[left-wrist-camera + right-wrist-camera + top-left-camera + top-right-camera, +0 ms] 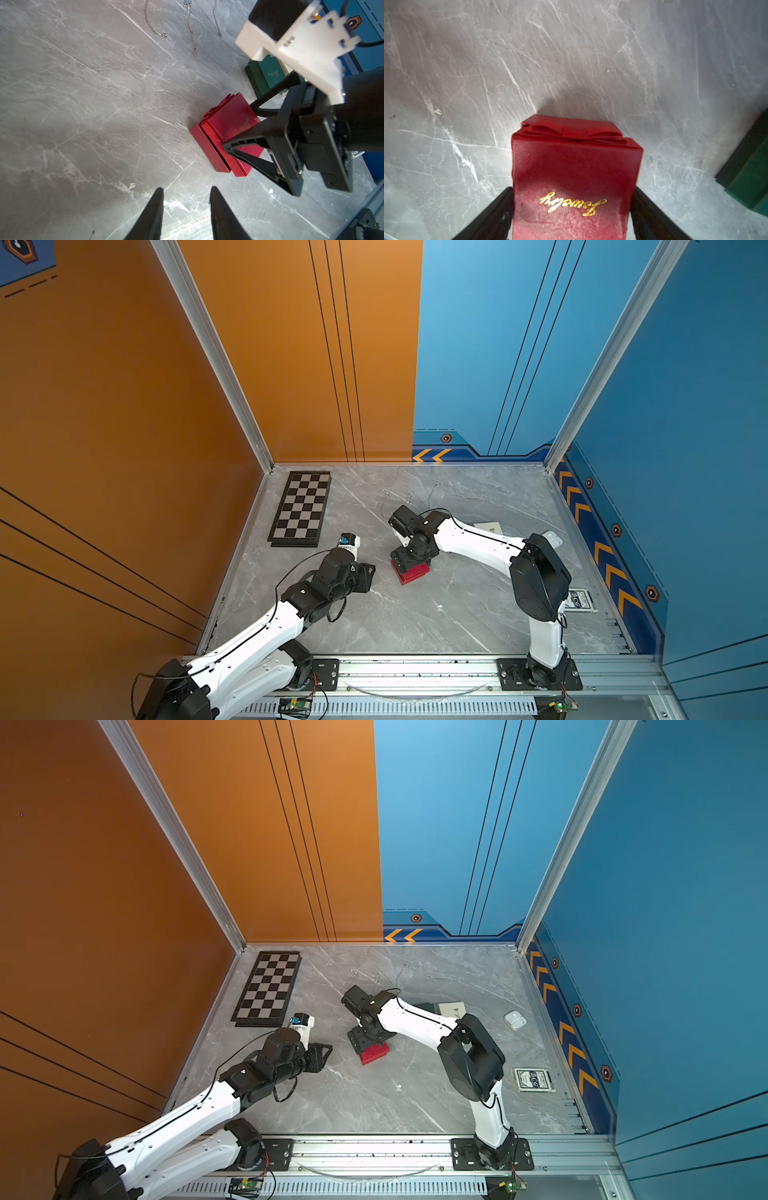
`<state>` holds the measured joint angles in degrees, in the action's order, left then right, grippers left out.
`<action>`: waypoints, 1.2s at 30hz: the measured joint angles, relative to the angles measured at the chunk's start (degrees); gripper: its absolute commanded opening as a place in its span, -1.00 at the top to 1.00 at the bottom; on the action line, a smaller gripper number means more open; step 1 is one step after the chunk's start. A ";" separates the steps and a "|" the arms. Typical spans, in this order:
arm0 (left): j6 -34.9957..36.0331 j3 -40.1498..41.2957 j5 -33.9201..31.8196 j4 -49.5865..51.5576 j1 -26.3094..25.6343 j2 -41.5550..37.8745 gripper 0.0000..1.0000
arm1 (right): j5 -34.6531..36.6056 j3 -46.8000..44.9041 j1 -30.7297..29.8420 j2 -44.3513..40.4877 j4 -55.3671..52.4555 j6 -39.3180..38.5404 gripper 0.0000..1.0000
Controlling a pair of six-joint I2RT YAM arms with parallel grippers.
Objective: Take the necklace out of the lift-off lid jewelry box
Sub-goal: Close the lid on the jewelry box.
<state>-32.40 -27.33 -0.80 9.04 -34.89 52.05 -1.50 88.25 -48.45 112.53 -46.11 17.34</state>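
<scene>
Right gripper (pixel 572 190) grips the red lid (pixel 230 118), askew on its base (pixel 207 149); inside hidden, I think. Left gripper (pixel 186 192) spread over bare table (pixel 83 104).

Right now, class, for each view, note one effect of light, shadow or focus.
Right wrist view: the red jewelry box lid washes out pale at its near end, a soft shadow lies on the marble table beyond it, the green box is blurred. Left wrist view: the white camera mount is out of focus, the necklaces sharper. Both top views: sharp throughout, table evenly lit.
</scene>
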 measured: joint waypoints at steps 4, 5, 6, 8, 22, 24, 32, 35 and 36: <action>0.00 0.00 0.00 0.00 0.15 0.00 0.22 | 0.00 0.52 0.00 0.13 0.00 0.00 -0.68; 0.00 0.00 0.00 0.00 0.13 0.00 0.22 | 0.00 0.61 0.00 0.13 0.02 -0.02 -0.68; 0.00 0.00 0.00 0.00 0.13 0.00 0.22 | 0.00 0.63 0.00 0.13 0.00 -0.02 -0.68; 0.00 0.00 0.00 0.00 0.15 0.00 0.22 | 0.00 0.63 0.00 0.13 0.00 -0.02 -0.68; 0.00 0.02 0.04 0.00 0.46 0.00 0.22 | -0.02 1.07 -0.17 0.76 0.00 0.00 -0.68; 0.00 0.02 0.04 0.00 0.46 0.00 0.22 | 0.00 1.09 -0.31 0.85 0.00 0.00 -0.68; 0.00 0.02 0.44 0.00 0.83 -0.37 0.22 | 0.20 1.49 -0.44 1.38 -0.02 0.00 -0.68; 0.00 0.02 0.46 0.00 0.90 -0.37 0.22 | 0.24 1.51 -0.46 1.40 -0.02 0.00 -0.68; 0.00 0.02 0.48 0.00 0.90 -0.37 0.22 | 0.26 1.51 -0.48 1.40 -0.02 0.00 -0.68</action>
<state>-32.40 -27.31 -0.32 9.04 -34.00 51.68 -1.23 89.76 -48.93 113.93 -46.13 17.34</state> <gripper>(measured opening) 0.390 0.843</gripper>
